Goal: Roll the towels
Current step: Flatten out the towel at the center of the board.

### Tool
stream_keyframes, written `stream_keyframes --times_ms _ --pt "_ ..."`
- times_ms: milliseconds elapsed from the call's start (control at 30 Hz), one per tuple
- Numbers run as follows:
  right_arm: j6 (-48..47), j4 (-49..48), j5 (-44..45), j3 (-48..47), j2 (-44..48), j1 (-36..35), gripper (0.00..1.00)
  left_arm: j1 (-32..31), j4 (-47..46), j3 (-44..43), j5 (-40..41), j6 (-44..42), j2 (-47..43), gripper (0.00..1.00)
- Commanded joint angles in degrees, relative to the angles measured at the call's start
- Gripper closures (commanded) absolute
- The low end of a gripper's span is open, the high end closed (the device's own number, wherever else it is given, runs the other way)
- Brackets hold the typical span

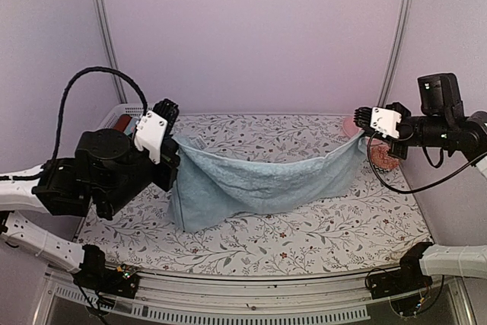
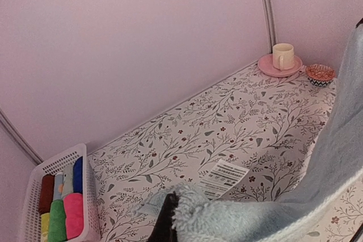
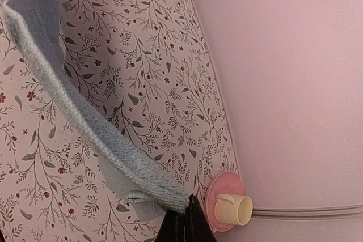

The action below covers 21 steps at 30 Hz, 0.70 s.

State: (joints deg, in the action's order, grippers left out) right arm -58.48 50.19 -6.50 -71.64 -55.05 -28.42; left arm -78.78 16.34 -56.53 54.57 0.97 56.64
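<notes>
1. Top external view: the pale blue towel (image 1: 251,184) is held off the table (image 1: 304,245) as a sagging hammock. Its left corner is pinched in the closed left gripper (image 1: 172,129) and its right corner in the closed right gripper (image 1: 362,127). The low middle and lower left part are draped onto the floral surface. Open table is left in front of the cloth and behind it up to the back wall. A white basket (image 1: 114,116) is partly hidden behind the left arm, and a small bowl (image 1: 386,159) lies near the right edge.

2. Left wrist view: the left gripper (image 2: 165,222) is seen as a dark finger clamped on the towel (image 2: 334,157), whose looped terry and fuzzy hem fill the lower right. A printed label (image 2: 223,177) is attached below the corner. The perforated plastic basket (image 2: 31,196) is set in the far left corner with tight fabric rolls packed inside, among them a pink rolled towel (image 2: 74,216). A cream cup (image 2: 282,56) on a pink saucer (image 2: 269,67) and the patterned bowl (image 2: 320,75) are placed in the far right corner.

3. Right wrist view: the right gripper (image 3: 187,225) is shut on the towel (image 3: 74,106), whose thick edge is stretched away diagonally. The cup (image 3: 235,209) and saucer (image 3: 218,191) are seen just beside it, against the wall.
</notes>
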Motion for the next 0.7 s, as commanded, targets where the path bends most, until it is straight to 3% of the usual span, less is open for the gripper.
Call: stream_keyframes --times_ms 0,133,300,533,667 --pt "0.13 1.07 0.09 1.02 -6.59 0.10 0.98 3.01 3.70 -1.19 -6.10 0.56 6.70 1.00" --pt "4.69 -5.06 3.71 1.15 -16.89 0.40 0.98 14.54 5.13 -1.75 -15.46 4.43 15.20 1.00" --pt "6.91 -11.17 7.87 -3.35 -33.48 3.25 0.98 25.74 -0.26 -1.19 -23.56 1.80 26.14 1.00" --pt "9.18 -16.30 12.08 -9.78 -50.46 6.59 0.98 31.21 -1.00 -10.76 -30.93 -2.89 48.33 1.00" --pt "11.37 -19.12 17.54 -11.17 -54.78 6.63 0.98 32.16 -1.48 -14.45 -34.35 -4.19 53.36 1.00"
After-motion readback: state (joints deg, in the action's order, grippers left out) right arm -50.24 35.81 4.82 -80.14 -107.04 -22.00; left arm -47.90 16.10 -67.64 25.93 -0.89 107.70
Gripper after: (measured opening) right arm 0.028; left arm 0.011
